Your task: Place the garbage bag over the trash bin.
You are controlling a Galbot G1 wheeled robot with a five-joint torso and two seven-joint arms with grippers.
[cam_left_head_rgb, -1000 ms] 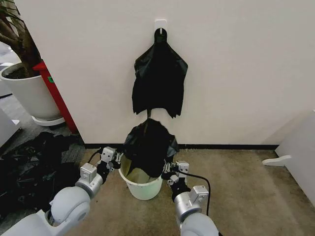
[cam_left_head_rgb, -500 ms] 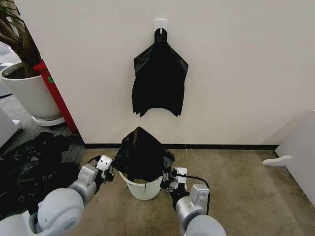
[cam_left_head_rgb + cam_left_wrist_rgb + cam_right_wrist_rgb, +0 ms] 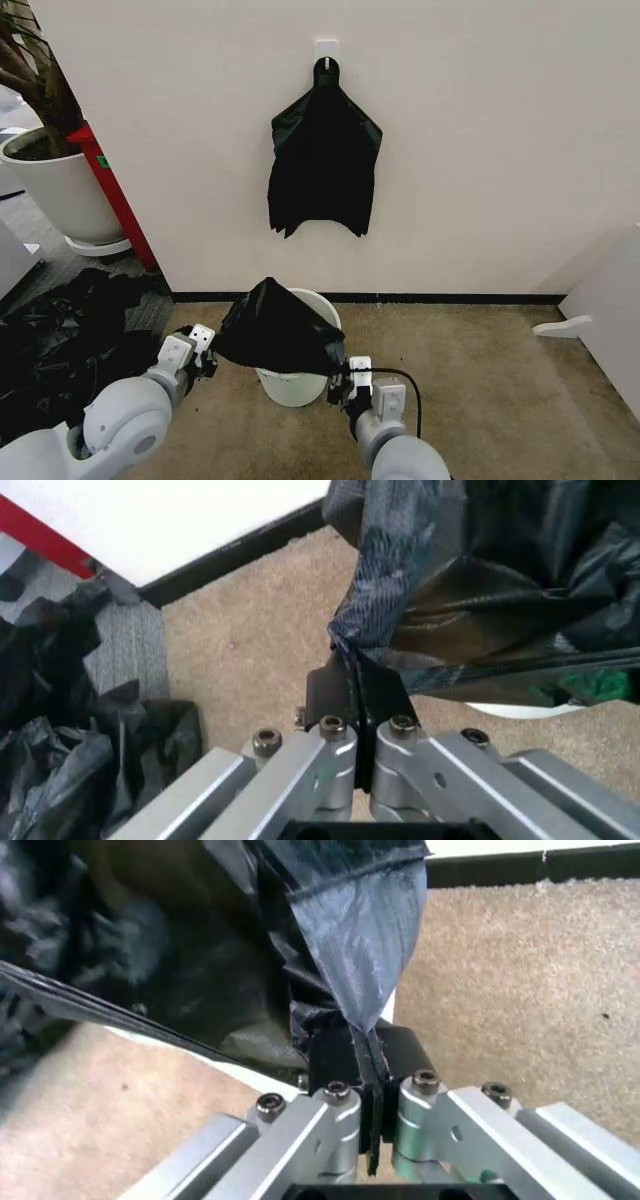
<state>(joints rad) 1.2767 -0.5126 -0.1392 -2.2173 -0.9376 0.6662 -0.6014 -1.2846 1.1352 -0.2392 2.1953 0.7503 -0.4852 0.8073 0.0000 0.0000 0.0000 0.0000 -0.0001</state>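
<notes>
The garbage bag point(image 3: 278, 328), thin glossy black plastic, is stretched between my two grippers and drapes over the near part of the trash bin point(image 3: 295, 387), a small round white bucket on the carpet by the wall. The bin's far rim point(image 3: 322, 300) stays uncovered. My left gripper point(image 3: 207, 352) is just left of the bin, and in the left wrist view the gripper point(image 3: 358, 684) is shut on the bag's edge point(image 3: 372, 607). My right gripper point(image 3: 338, 384) sits at the bin's right side, also shut point(image 3: 360, 1044) on a pinched fold of the bag point(image 3: 350, 930).
A bundle of black bags point(image 3: 322, 165) hangs from a wall hook above the bin. A heap of black plastic point(image 3: 60, 345) covers the floor at the left, behind it a large white plant pot point(image 3: 60, 195) and a red panel point(image 3: 112, 195). White furniture point(image 3: 610, 300) stands at the right.
Both grippers have moved down and back toward me, pulling the bag down from near the hanging bundle onto the bin; the bin's far rim now shows behind the bag.
</notes>
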